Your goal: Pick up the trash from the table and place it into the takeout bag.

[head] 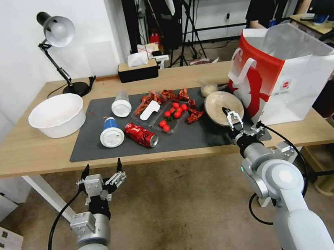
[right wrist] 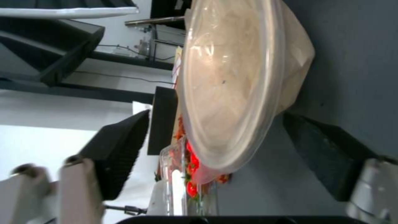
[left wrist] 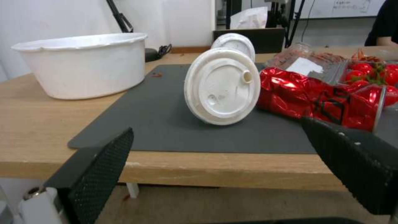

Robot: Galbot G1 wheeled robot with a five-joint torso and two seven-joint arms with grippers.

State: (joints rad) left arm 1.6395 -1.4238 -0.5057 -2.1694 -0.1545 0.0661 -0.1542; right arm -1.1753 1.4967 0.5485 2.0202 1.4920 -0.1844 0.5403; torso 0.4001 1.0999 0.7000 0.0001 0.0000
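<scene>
The beige bowl [head: 218, 105] lies tilted at the mat's right end, beside the white and red takeout bag [head: 292, 75]. My right gripper [head: 232, 118] is open at its near rim. In the right wrist view the bowl's [right wrist: 232, 77] edge sits between the two fingers [right wrist: 120, 149] without touching them. The blue cup [head: 111, 133], clear cup [head: 121, 104] and red soda can [head: 141, 134] lie on their sides on the mat [head: 96, 148]. A small pale bundle [head: 208, 89] rests behind the bowl. My left gripper [head: 101, 173] is held open in front of the table's [head: 19, 154] front edge, a little above table height, facing the blue cup's lid [left wrist: 222, 87] and the can [left wrist: 323, 99].
A large white plastic bowl [head: 57, 115] stands left of the mat. A clear tray of cherry tomatoes [head: 172, 116] and red crayfish shells [head: 163, 96] lie mid-mat. A desk lamp [head: 58, 32] and a black tissue box [head: 138, 69] stand along the back edge.
</scene>
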